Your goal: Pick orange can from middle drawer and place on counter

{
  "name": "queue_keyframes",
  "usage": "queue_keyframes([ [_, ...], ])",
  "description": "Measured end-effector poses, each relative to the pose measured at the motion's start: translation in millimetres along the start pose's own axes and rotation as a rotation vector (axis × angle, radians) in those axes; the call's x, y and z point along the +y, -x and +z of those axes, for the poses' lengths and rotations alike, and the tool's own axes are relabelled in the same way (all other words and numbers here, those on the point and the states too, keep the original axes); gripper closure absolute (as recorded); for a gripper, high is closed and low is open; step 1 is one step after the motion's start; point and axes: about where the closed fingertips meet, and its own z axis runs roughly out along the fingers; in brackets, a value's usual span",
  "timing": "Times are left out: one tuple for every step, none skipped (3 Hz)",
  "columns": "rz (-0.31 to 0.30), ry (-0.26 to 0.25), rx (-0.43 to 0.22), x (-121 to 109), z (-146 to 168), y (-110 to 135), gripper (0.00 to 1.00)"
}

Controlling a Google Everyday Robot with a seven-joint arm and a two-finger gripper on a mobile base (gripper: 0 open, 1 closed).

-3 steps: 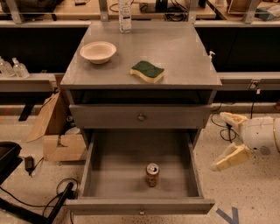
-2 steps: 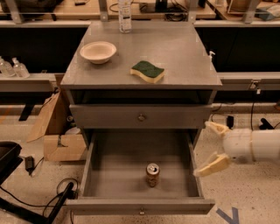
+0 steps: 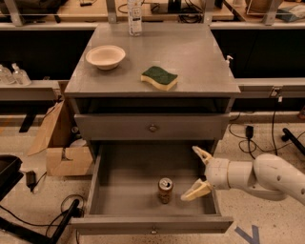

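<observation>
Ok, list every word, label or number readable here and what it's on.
No text is legible.
Orange can in the middle drawer: label print illegible.
Clear bottle on the counter: label illegible.
Gripper, open, over the drawer beside the can: no markings seen.

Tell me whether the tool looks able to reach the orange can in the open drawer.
Probably yes: the open tool hangs over the right side of the middle drawer, just right of the upright orange can, with nothing between them.
</observation>
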Motion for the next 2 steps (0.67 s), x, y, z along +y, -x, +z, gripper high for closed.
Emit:
queue_keyframes([
  [0.007, 0.029, -0.006, 4.0, 43.4, -27.9, 0.00],
  [0.043, 0.056, -0.028, 8.9, 80.4, -51.0, 0.00],
])
